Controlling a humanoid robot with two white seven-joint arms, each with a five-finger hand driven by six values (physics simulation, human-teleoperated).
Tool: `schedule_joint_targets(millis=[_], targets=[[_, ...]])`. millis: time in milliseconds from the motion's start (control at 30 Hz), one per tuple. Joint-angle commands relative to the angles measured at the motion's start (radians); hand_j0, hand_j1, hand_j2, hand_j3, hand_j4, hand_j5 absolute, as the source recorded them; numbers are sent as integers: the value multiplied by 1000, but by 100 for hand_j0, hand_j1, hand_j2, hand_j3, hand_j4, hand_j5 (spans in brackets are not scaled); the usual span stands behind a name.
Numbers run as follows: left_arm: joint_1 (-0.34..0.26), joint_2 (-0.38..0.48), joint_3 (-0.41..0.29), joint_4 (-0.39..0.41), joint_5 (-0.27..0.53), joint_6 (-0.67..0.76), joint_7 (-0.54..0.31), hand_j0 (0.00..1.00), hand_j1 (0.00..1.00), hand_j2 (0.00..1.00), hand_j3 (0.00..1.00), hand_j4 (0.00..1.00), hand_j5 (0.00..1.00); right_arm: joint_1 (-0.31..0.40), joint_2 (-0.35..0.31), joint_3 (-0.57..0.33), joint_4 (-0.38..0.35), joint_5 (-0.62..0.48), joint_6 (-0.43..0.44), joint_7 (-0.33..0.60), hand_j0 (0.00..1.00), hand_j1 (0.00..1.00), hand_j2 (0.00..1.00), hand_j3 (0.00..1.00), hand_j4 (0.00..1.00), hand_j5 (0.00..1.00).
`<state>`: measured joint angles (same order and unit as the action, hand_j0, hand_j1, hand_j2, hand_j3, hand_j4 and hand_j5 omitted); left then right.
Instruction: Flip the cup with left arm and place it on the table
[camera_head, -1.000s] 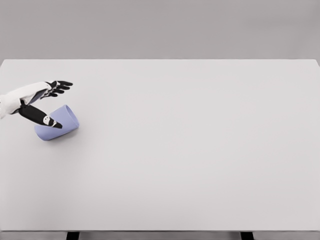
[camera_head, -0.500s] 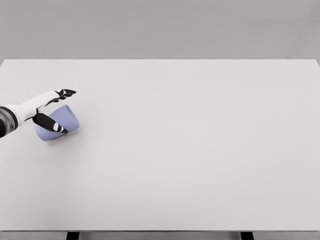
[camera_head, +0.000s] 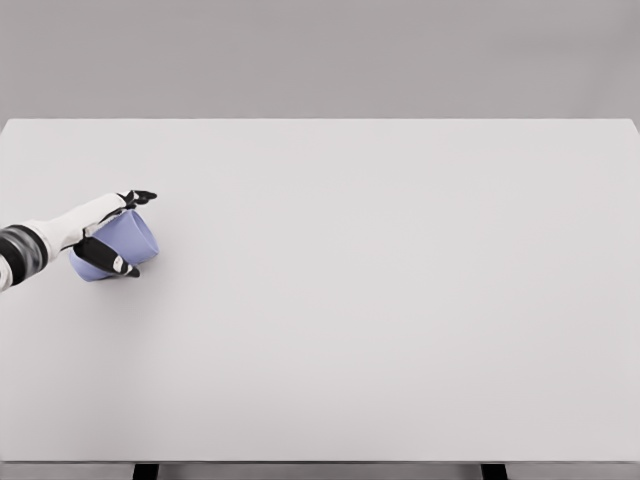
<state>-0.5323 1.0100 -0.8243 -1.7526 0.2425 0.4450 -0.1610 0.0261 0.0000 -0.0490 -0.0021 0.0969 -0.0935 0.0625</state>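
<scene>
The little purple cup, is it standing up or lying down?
Lying down: the purple cup rests on its side on the white table, left robot hand around it.

Table (camera_head: 400, 300): wide, rectangular, matte white top, fills most of the head view from edge to edge. Far edge runs straight and level across the upper part of the frame; near edge sits just above the bottom border.

Below the near edge of the table: two dark legs, left leg (camera_head: 146, 471) and right leg (camera_head: 493, 471), only the tops visible.

Behind the far edge of the table: plain grey wall (camera_head: 320, 55), slightly lighter toward the middle, no seams or windows visible.

Lighting: soft, even; tabletop shows only faint shading.
</scene>
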Motion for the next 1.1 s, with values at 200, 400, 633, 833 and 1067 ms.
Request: schedule_joint_targets(millis=[200, 400, 633, 833, 1067], targets=[[2, -2, 1, 8, -6, 1, 23, 100, 100, 100, 100, 100, 100, 0, 0, 0, 1, 0, 0, 0, 100, 100, 100, 100, 100, 100], [5, -14, 1, 8, -8, 49, 23, 99, 99, 99, 99, 99, 99, 0, 0, 0, 1, 0, 0, 0, 100, 100, 100, 100, 100, 100], [8, -22, 1, 8, -6, 69, 23, 60, 60, 60, 60, 60, 60, 0, 0, 0, 1, 0, 0, 0, 100, 100, 100, 100, 100, 100], [12, -25, 2, 8, 3, 69, 21, 47, 47, 47, 47, 47, 47, 0, 0, 0, 1, 0, 0, 0, 100, 100, 100, 100, 100, 100], [-12, -13, 21, 7, 96, 14, 11, 49, 49, 49, 49, 49, 49, 0, 0, 0, -1, 0, 0, 0, 100, 100, 100, 100, 100, 100]])
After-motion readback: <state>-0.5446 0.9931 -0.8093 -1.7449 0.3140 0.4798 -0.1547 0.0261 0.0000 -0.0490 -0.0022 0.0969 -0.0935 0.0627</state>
